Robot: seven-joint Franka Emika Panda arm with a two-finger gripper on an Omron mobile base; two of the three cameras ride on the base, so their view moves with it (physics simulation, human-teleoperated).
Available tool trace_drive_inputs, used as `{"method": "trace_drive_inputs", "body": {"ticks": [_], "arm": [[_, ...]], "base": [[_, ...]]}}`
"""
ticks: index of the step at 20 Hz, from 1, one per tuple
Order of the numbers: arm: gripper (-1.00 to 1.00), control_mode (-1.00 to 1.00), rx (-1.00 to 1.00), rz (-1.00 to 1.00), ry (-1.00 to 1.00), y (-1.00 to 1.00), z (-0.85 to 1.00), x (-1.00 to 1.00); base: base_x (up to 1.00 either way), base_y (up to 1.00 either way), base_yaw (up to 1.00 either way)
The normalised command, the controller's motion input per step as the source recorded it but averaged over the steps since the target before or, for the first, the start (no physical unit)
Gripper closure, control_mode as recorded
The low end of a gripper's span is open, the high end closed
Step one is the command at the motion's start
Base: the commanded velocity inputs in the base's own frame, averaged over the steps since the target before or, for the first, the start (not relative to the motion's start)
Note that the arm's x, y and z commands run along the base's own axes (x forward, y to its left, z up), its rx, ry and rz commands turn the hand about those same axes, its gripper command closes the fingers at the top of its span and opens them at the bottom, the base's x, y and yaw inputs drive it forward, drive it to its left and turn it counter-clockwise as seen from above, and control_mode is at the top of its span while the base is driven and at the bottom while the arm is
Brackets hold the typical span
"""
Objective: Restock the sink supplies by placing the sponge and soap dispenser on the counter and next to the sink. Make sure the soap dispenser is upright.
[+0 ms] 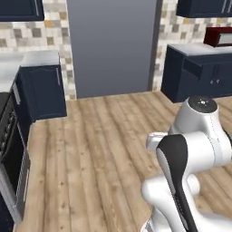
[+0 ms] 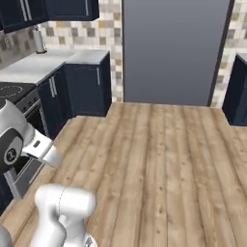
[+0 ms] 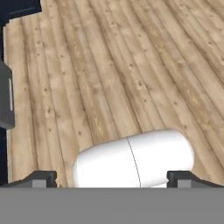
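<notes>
Closest in the hand view: pincer [image 3: 111,180], its two small dark tips [image 3: 43,178] far apart. Wide open. Holding nothing. A rounded white part of the arm just past the tips, and beyond it wood floor, in long pale brown planks with dark lines and little knots. Off to the pincer's left in that view, a flat grey edge and a bit of dark blue, too cut off to name.

From the left base view, much more room. Fat white arm [image 1: 190,149] up close, round and smooth, with a shiny black band and a grey cap on top. Far ahead of the pincer, a tall flat grey panel [image 1: 113,45]. Beside it a wall [image 1: 54,13] of small square tiles in grey, tan and cream. Counter [image 1: 41,58] well apart from the pincer, a pale flat slab on navy blue cabinets [image 1: 43,90] with thin silver handles. A dark red box [image 1: 217,36] on another slab far off to the right. Black stove [image 1: 9,149] front at the left edge.

From the right base view, the same counter [image 2: 43,65] seen longer, bending round a corner, with the flat black stove top next to it. A small pale roll [image 2: 38,41] standing at the back of it.
</notes>
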Motion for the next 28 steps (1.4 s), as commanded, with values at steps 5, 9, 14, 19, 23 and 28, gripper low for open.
{"method": "trace_drive_inputs", "body": {"ticks": [5, 9, 14, 19, 23, 28], "arm": [[-1.00, 1.00, 0.00, 0.00, 0.00, 0.00, 0.00, 0.00], [-1.00, 1.00, 0.00, 0.00, 0.00, 0.00, 0.00, 0.00], [-1.00, 1.00, 0.00, 0.00, 0.00, 0.00, 0.00, 0.00], [-1.00, 1.00, 0.00, 0.00, 0.00, 0.00, 0.00, 0.00], [-1.00, 1.00, 0.00, 0.00, 0.00, 0.00, 0.00, 0.00], [-1.00, 1.00, 0.00, 0.00, 0.00, 0.00, 0.00, 0.00]], "base": [[1.00, -0.47, -0.34], [1.00, -0.83, -0.28], [1.00, -0.74, -0.30], [1.00, -0.50, -0.31], [1.00, -0.01, -0.28], [1.00, 0.00, -0.27]]}}
